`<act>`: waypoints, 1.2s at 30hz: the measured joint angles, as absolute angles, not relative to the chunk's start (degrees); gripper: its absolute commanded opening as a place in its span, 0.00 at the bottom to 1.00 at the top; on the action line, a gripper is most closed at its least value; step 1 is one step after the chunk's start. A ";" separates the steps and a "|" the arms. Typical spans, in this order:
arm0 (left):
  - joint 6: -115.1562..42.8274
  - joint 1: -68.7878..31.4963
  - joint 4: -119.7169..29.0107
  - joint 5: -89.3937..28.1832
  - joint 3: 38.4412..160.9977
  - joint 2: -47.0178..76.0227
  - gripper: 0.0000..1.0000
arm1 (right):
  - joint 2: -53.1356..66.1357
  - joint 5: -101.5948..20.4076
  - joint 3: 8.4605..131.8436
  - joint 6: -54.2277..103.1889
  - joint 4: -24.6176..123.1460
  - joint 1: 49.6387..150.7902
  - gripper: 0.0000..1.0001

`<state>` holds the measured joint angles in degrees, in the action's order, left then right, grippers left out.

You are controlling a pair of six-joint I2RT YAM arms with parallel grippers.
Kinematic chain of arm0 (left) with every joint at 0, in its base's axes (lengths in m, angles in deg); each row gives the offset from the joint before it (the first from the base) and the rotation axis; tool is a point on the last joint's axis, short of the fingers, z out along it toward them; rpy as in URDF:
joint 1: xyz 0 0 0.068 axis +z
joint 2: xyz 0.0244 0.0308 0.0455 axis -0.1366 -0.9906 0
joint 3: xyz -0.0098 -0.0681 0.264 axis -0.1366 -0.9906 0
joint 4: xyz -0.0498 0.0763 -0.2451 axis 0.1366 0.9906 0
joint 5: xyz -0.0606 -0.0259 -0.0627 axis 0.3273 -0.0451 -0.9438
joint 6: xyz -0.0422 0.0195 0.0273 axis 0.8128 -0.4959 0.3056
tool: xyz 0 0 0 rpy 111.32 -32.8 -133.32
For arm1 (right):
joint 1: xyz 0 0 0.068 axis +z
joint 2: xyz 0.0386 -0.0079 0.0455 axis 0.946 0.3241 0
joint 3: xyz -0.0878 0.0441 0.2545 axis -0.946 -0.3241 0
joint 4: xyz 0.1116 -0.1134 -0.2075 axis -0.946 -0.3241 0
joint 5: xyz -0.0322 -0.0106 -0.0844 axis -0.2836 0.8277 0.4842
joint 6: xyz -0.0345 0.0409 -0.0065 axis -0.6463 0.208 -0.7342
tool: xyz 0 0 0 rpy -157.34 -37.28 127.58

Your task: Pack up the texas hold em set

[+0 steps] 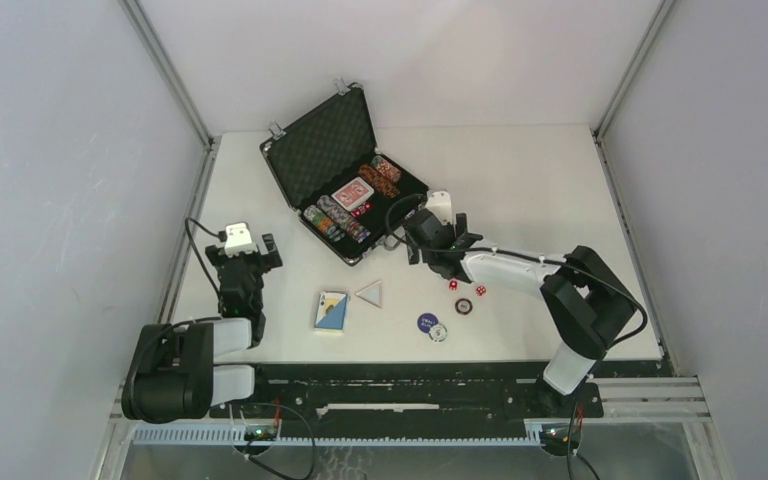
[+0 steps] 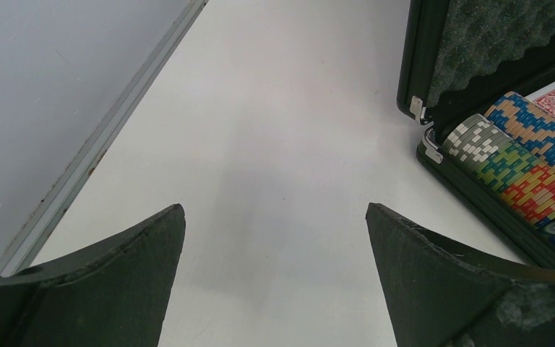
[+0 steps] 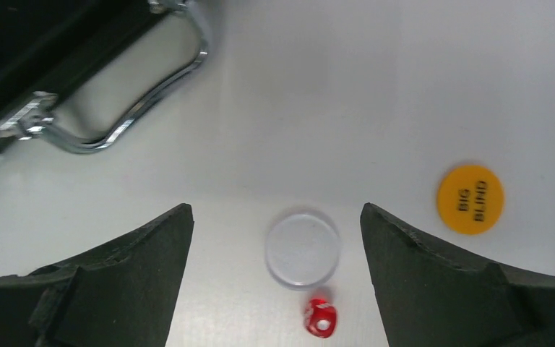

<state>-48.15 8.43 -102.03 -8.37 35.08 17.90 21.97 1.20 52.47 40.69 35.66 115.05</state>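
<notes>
One clear disc point(image 3: 303, 248) between the fingers of the wide-spread right gripper point(image 3: 274, 207), red die point(image 3: 320, 316) just beside it; left gripper point(image 2: 274, 206) wide, briefcase point(image 2: 413, 50) to its right.

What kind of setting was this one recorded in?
Probably a lab robot cell, not a home: a white table boxed in by plain grey panels on aluminium framing, with the left arm and right arm bolted to a rail at its near edge.

Black briefcase point(image 1: 325, 140), multicolour striped chips point(image 2: 527, 166), red die point(image 3: 320, 316), yellow disc point(image 3: 470, 199).
</notes>
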 measured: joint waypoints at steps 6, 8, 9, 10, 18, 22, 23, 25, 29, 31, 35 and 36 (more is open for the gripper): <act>-48.15 8.43 -102.01 -8.37 35.08 17.90 1.00 | 23.41 -8.33 55.60 40.69 37.61 115.36 0.94; -48.15 8.43 -102.03 -8.37 35.08 17.90 1.00 | 25.84 -10.82 57.76 40.50 38.26 115.97 0.90; -48.15 8.43 -102.01 -8.37 35.08 17.90 1.00 | 27.04 -11.72 58.66 40.43 38.59 116.36 0.83; -48.15 8.43 -102.03 -8.37 35.08 17.90 1.00 | 28.22 -12.64 59.53 40.32 38.83 116.85 0.74; -48.15 8.43 -102.03 -8.37 35.08 17.90 1.00 | 29.99 -16.33 60.30 39.16 39.73 119.16 0.09; -48.15 8.43 -102.01 -8.37 35.08 17.90 1.00 | 29.12 -16.37 60.30 38.48 40.65 120.01 0.30; -48.15 8.43 -102.01 -8.37 35.08 17.90 1.00 | 28.90 -16.51 60.38 38.16 41.17 120.04 0.34; -48.15 8.43 -102.03 -8.37 35.08 17.90 1.00 | 28.90 -16.70 61.39 37.52 41.17 119.56 0.46; -48.15 8.43 -102.01 -8.37 35.08 17.90 1.00 | 30.39 -18.80 70.59 35.42 38.46 115.75 0.43; -48.15 8.43 -102.01 -8.37 35.08 17.90 1.00 | 31.90 -20.53 76.51 34.24 38.59 112.36 0.41; -48.15 8.43 -102.01 -8.39 35.08 17.90 1.00 | 38.10 -21.77 90.00 30.27 38.75 106.79 0.35; -48.15 8.43 -102.01 -8.39 35.08 17.90 1.00 | 40.00 -21.03 92.99 28.87 38.92 105.72 0.37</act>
<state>-48.15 8.43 -102.01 -8.39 35.08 17.90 40.00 -21.03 92.99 28.87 38.92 105.72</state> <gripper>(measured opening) 0.998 0.364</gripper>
